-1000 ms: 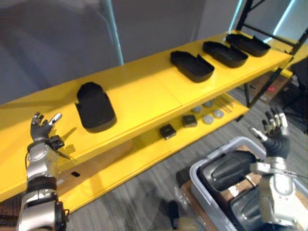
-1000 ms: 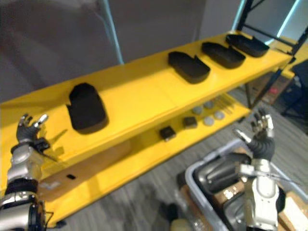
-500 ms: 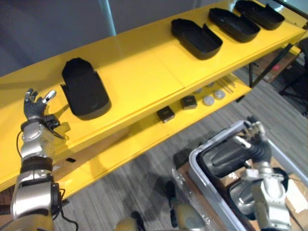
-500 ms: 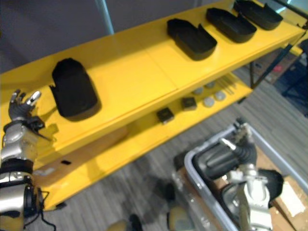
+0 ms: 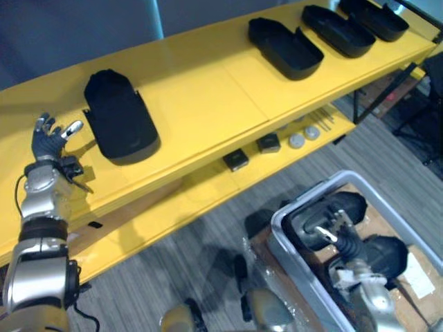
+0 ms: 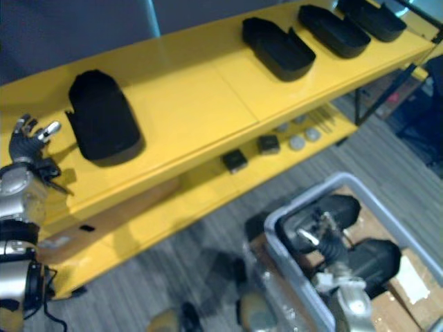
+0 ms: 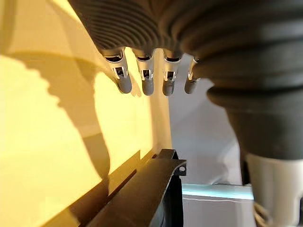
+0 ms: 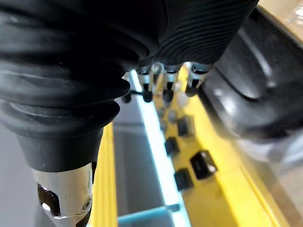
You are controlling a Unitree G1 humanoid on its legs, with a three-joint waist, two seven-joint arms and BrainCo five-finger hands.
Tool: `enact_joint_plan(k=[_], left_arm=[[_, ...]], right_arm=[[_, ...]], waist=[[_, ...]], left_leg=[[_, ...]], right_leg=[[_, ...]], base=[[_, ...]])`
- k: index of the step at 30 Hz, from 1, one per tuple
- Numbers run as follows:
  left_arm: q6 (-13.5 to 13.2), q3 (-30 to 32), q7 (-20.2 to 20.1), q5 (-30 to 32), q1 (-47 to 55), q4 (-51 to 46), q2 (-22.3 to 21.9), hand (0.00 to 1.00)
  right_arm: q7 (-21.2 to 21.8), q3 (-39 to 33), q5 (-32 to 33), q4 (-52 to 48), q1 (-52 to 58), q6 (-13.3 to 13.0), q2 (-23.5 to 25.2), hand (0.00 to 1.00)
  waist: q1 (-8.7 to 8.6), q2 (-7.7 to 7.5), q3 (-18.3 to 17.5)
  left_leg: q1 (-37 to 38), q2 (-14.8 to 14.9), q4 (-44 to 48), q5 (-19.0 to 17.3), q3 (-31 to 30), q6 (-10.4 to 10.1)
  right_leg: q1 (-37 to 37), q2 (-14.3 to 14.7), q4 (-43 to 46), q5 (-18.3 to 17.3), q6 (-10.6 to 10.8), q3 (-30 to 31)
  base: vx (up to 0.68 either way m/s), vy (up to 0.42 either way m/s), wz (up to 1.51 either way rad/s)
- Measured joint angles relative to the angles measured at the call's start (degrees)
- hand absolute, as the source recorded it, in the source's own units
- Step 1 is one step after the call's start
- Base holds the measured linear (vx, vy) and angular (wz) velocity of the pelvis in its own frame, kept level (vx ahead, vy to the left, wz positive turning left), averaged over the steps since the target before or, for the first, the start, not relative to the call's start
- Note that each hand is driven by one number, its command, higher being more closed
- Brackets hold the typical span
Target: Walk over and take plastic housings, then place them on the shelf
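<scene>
**Op:** What is the shelf [image 5: 208, 104] made of, and what lies on it?

**Spotter:** You're looking at smooth, glossy yellow boards on a dark frame [image 5: 377, 90]. Four black plastic housings are on the top board. Near its left end sits a hollow housing [image 5: 121, 124], matt and open side up, rounded at one end and squared off at the other. Toward the right end you have three hollow housings [image 5: 285, 48] in a row, each open side up with a thin raised wall. On the lower board [image 5: 173, 207] there are small dark square blocks [image 5: 236, 160], with flat grey discs [image 5: 296, 140] just beside them.

**Op:** And the bin?

**Spotter:** Your bin [image 5: 291, 214] is grey plastic with rounded corners, and it stands on a brown base above ribbed grey carpet [image 5: 208, 256]. It holds two shiny, bulging black housings, one [image 5: 349, 204] toward the shelf and one [image 5: 387, 252] nearer you. There is brown cardboard [image 5: 422, 266] around them.

**Op:** What's my right hand doing?

**Spotter:** Your right hand [image 5: 341, 236] is inside the bin, in front of the housing toward the shelf. Its fingers [image 8: 165, 90] are straight and loose and grasp nothing. The glossy shell is just beside them, but I cannot tell whether they touch it.

**Op:** And the left?

**Spotter:** Your left hand [image 5: 48, 142] is raised by the top board's front edge, near the left end and beside the hollow housing. Its fingers [image 7: 144, 82] are spread and straight. It holds nothing, and its shadow falls on the yellow board.
</scene>
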Motion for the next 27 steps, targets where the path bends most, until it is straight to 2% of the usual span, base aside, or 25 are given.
enact_joint_plan(k=[5, 11, 18, 21, 27], left_arm=[[0.2, -1.5, -0.5, -4.8, -1.7, 0.0, 1.0, 0.0], [1.3, -2.9, -0.8, -7.6, -2.9, 0.0, 1.4, 0.0], [1.6, -5.7, 1.0, -11.9, -5.3, 0.1, 1.2, 0.0], [1.8, -7.1, 2.8, -14.3, -6.6, 0.0, 0.7, 0.0], [1.6, -7.6, 10.5, -18.6, -8.8, -1.8, -2.3, 0.0]], right_arm=[[-1.0, 2.5, 0.0, 0.0, 0.1, 0.0, 1.7, 0.0], [-2.2, 3.6, 0.0, 0.0, 0.3, 0.0, 2.0, 0.0], [-2.6, 4.2, 0.0, 0.0, 0.6, -0.1, 2.5, 0.0], [-2.7, 5.7, 0.0, 0.0, 0.4, -0.2, 2.5, 0.0], [-4.3, 8.1, 0.0, 0.0, 0.5, -0.3, 3.5, 0.0]], waist=[[0.02, -0.95, 0.6], [-0.08, -1.24, 0.9], [-0.21, -2.04, 1.5], [-0.2, -1.97, 1.5], [-0.15, -1.98, 1.5]], left_leg=[[-0.3, 0.8, 1.4, -0.6, 0.2, -0.2], [-0.3, 1.2, 2.3, -1.2, 0.3, -0.1], [-0.3, 1.8, 3.3, -1.8, 0.3, -0.1], [-0.4, 1.8, 3.1, -1.8, 0.3, -0.1], [-0.2, 1.4, 2.1, -1.5, 0.3, -0.2]], right_leg=[[0.1, 0.4, 0.0, 0.0, 0.0, 0.0], [0.3, 0.6, 0.5, -0.1, -0.1, 0.0], [0.2, 1.0, 1.3, -0.7, -0.5, 0.0], [0.1, 1.1, 1.3, -0.7, -0.4, 0.0], [0.0, 0.8, 1.0, -0.6, -0.3, 0.0]], base=[[0.0, 0.0, 0.0], [0.0, 0.0, 0.0], [0.0, 0.0, 0.0], [0.0, 0.0, 0.0], [0.0, 0.002, 0.01]])
